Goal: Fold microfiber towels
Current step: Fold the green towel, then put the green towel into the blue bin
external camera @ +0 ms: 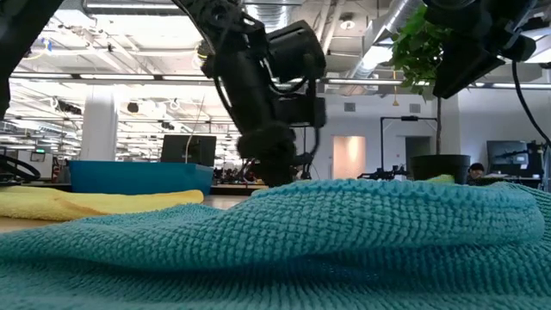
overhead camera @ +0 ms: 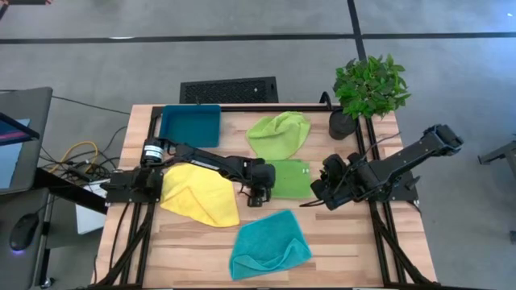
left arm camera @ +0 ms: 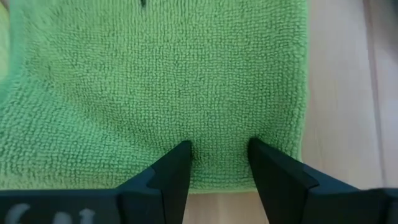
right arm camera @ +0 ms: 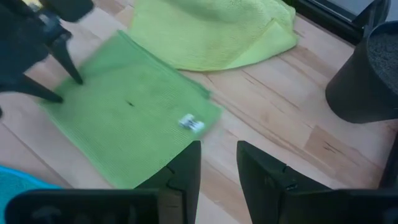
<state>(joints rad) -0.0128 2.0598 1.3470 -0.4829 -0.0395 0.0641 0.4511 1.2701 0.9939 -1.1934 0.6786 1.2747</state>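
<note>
A folded lime green towel (overhead camera: 292, 179) lies flat at the table's middle, a small white tag (right arm camera: 191, 123) on its top. My left gripper (overhead camera: 256, 196) stands open at this towel's left edge, fingers slanting down. My right gripper (overhead camera: 322, 197) hovers open off the towel's right edge, with nothing between its fingers (right arm camera: 186, 165). A second lime green towel (overhead camera: 278, 133) lies crumpled behind it. A yellow towel (overhead camera: 197, 195) lies bunched under the left arm, and a teal towel (overhead camera: 270, 246) lies loosely folded near the front edge. My left gripper sets its two open fingertips (left arm camera: 180, 158) on the folded green towel's top face, just inside the edge nearest the arm (left arm camera: 217, 177). The fingers come slanting down from the table's left. The cloth darkens around the tips, and the towel lies flat on the table.
A dark-teal tray (overhead camera: 191, 125) stands at the far left of the table. A potted plant (overhead camera: 367, 89) in a black pot (right arm camera: 367, 68) stands at the far right corner. Bare wood shows between the folded towel and the pot (right arm camera: 273, 99).
</note>
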